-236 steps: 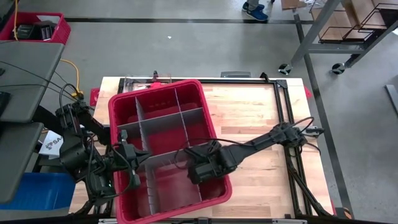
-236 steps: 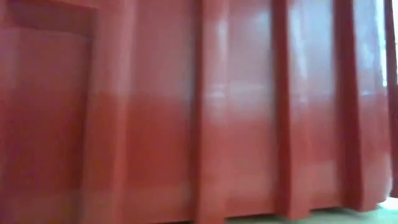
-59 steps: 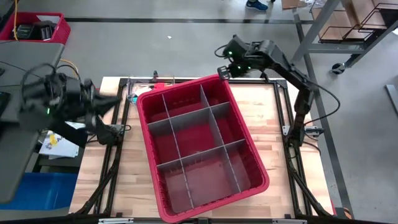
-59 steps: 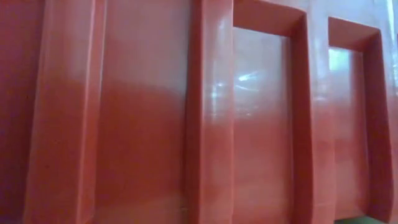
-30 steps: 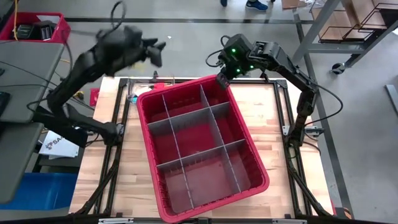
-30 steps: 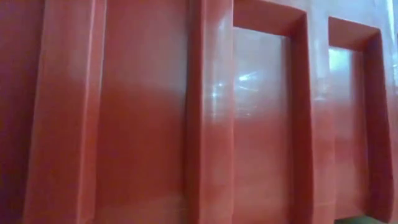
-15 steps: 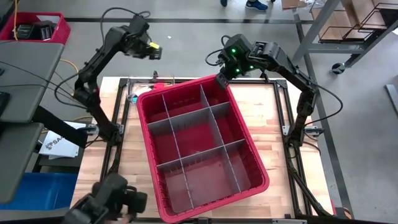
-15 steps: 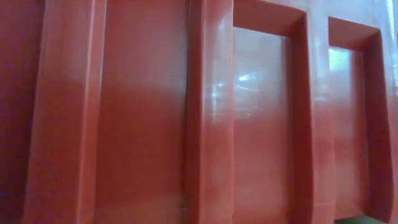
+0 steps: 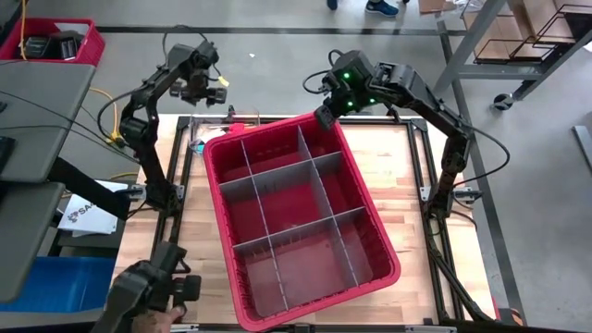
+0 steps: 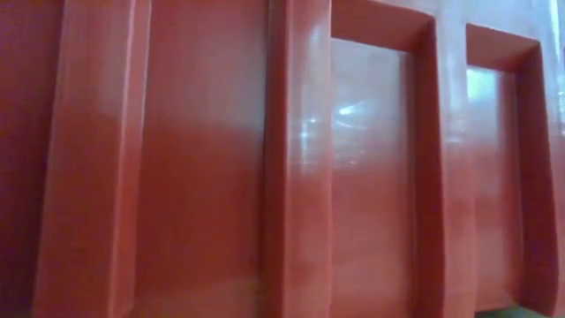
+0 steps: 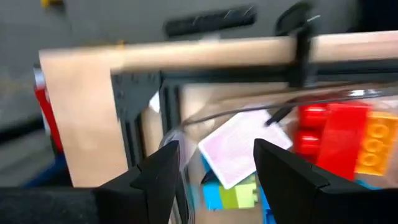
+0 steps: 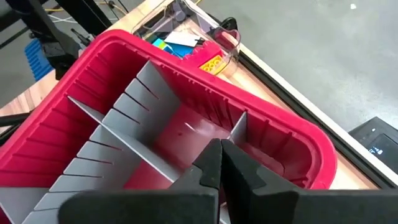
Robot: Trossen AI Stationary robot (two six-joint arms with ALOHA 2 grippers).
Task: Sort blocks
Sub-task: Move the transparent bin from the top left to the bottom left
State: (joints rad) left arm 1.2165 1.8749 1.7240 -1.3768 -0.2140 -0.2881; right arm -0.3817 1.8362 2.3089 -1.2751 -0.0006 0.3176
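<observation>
**Blocks wait in a clear container at the far edge; both hands hang above, neither holding one**

The blocks [image 11: 336, 134] sit together in a clear plastic container [image 12: 217, 37] at the far edge of the table, just beyond the far left corner of the red bin [image 9: 296, 222]. The left wrist view shows red, orange, green and blue bricks there with a white card [image 11: 239, 149] lying over them. No block is visible in any of the bin's compartments, which grey dividers [image 9: 277, 208] split into a grid.

The left hand [image 11: 214, 171] is raised above the far left corner of the table, looking down on the container, its fingers apart with nothing between them. The right hand [image 12: 219, 163] hovers over the far rim of the bin, fingers pressed together and empty. In the low view the bin's red wall [image 10: 265, 159] fills everything, so nothing more can be learned there.

By my reading, sorting has not started: this is the approach to a first pick. The left hand is the better placed. It would need to come down into the container, steer clear of the card, and settle its fingers on either side of one brick, so that only that one comes up. The bricks lie packed close, so picking out a single one looks like the tricky part.

The table [image 9: 407, 185] is bare wood to the right of the bin.
</observation>
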